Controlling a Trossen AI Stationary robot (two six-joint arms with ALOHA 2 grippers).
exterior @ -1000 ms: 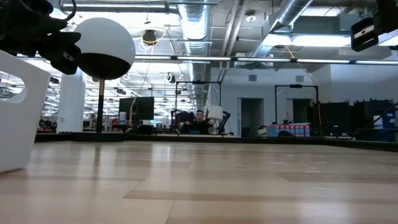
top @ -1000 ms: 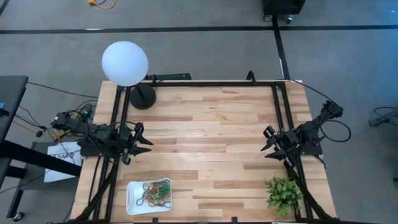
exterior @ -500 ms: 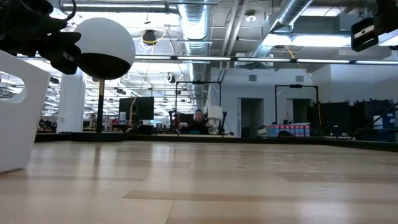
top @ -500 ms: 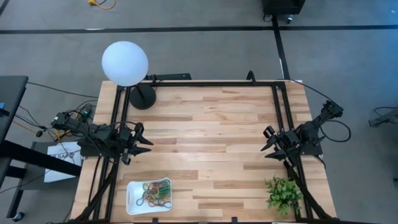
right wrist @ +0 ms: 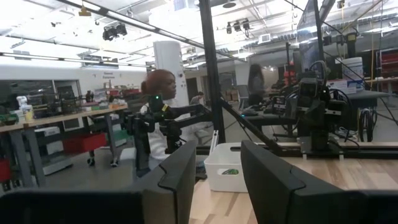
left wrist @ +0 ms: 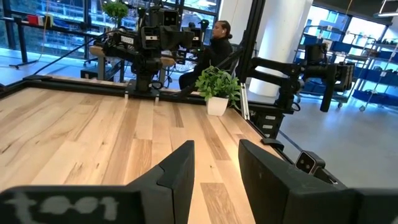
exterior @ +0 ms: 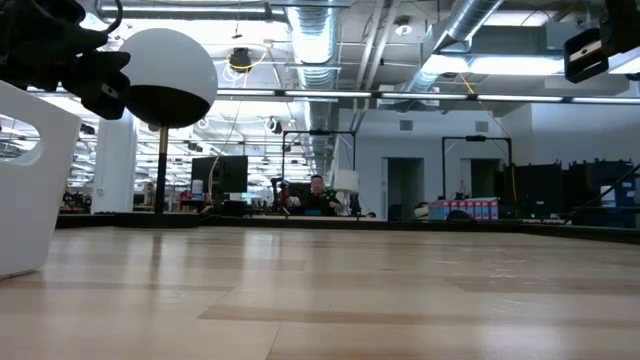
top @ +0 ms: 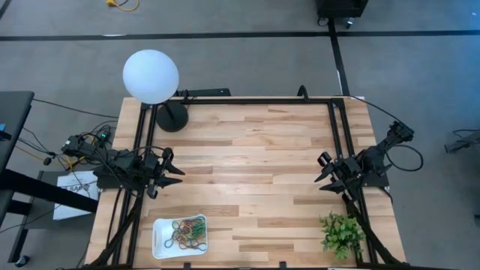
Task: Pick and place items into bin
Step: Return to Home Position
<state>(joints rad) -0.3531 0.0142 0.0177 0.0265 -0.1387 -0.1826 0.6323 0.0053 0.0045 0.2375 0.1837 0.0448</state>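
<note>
The white bin sits near the table's near-left corner, its base flat on the wood; its wall fills the low view's left edge and it shows far off in the right wrist view. Several rubber-band loops in red, green, yellow and orange lie piled inside it. My left gripper hovers open above the table's left side, a short way beyond the bin; its fingers stand apart with nothing between. My right gripper hovers open at the right side.
A white globe lamp on a black base stands at the far-left corner. A green leafy plant in a white pot stands at the near-right corner. Bare wood spans the table's middle between the arms. People show in the room beyond.
</note>
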